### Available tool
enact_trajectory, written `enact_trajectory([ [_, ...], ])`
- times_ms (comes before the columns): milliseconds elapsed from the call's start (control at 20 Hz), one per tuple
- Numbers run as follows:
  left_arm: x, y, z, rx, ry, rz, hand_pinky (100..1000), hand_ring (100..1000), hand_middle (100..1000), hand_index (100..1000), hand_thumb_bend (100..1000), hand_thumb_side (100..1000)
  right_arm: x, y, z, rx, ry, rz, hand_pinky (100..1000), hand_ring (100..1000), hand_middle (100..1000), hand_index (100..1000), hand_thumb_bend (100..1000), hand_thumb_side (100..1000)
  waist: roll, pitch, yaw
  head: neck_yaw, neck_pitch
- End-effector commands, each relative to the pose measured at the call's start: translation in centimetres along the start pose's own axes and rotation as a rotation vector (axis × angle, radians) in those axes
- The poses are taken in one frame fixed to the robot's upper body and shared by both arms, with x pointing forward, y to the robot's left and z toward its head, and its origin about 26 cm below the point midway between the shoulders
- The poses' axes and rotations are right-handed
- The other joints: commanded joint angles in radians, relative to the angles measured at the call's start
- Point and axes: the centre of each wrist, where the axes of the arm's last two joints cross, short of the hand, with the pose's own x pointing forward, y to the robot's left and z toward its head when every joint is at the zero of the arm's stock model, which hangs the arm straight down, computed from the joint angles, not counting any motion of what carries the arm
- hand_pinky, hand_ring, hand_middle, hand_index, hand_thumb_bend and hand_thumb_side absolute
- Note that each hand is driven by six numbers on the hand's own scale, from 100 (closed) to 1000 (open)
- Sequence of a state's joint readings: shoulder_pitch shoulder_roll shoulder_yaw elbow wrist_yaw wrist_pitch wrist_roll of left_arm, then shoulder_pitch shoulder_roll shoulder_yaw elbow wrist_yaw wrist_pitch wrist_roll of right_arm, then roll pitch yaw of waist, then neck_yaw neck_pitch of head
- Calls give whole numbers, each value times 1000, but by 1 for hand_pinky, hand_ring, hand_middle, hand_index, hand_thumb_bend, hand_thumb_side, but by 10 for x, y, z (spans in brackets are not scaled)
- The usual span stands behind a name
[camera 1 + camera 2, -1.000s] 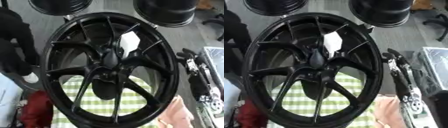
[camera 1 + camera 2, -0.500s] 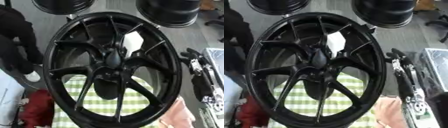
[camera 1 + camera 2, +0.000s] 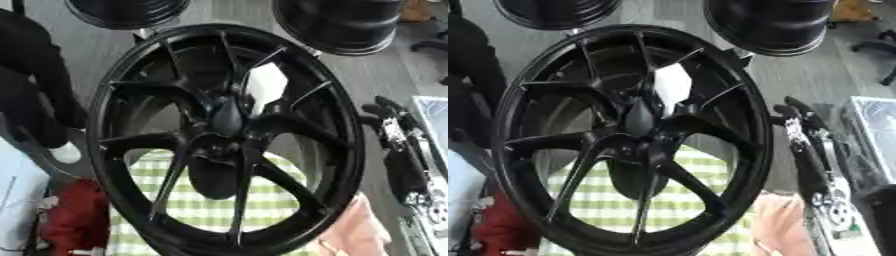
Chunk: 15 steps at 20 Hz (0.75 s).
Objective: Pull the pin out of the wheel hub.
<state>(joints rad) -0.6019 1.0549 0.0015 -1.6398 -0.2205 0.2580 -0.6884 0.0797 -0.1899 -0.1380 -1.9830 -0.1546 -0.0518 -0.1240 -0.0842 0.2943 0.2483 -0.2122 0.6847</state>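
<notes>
The pin cannot be made out; it presumably sits at the hub [image 3: 226, 117], the dark centre of the black wheel [image 3: 737, 165] lying flat over a green checked cloth [image 3: 206, 207]. The right hand [image 3: 798, 117] hangs beside the rim, right of the hub; whether its fingers are apart is unclear. No left hand shows, so the right is nearer. A white six-sided piece in front of the spokes bears no readable writing.

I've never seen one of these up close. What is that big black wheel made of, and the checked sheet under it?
The wheel looks like cast metal with a glossy black painted finish: its thin, rigid spokes and rim catch soft highlights. The exact alloy cannot be told. The checked sheet looks like a cloth or a plastic table cover, in a matte green and white check. It lies flat, and which of the two it is stays unclear.
</notes>
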Motion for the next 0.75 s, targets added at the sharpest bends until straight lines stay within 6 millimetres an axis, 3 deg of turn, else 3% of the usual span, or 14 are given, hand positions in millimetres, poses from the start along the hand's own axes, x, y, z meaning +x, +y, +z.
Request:
enact_trajectory([
  [50, 5, 18, 12, 102, -5, 0, 786, 778, 786, 887, 100, 605, 6, -3, -3, 1, -21, 4, 1000, 749, 744, 859, 100, 612, 8, -14, 0, 2, -4],
  [350, 25, 8, 9, 523, -154, 300, 668, 628, 729, 793, 100, 741, 7, -2, -3, -2, -20, -6, 1000, 748, 743, 859, 100, 611, 5, -16, -3, 10, -4],
  [550, 53, -25, 1, 734, -294, 580, 654, 653, 789, 812, 100, 775, 7, -1, -4, 1, -24, -18, 1000, 748, 743, 859, 100, 609, -1, -17, -9, 22, -1],
  [750, 62, -60, -11, 848, -328, 840, 651, 659, 810, 829, 147, 817, 7, -1, -4, 3, -27, -29, 1000, 748, 743, 859, 100, 609, -5, -19, -12, 39, -1],
])
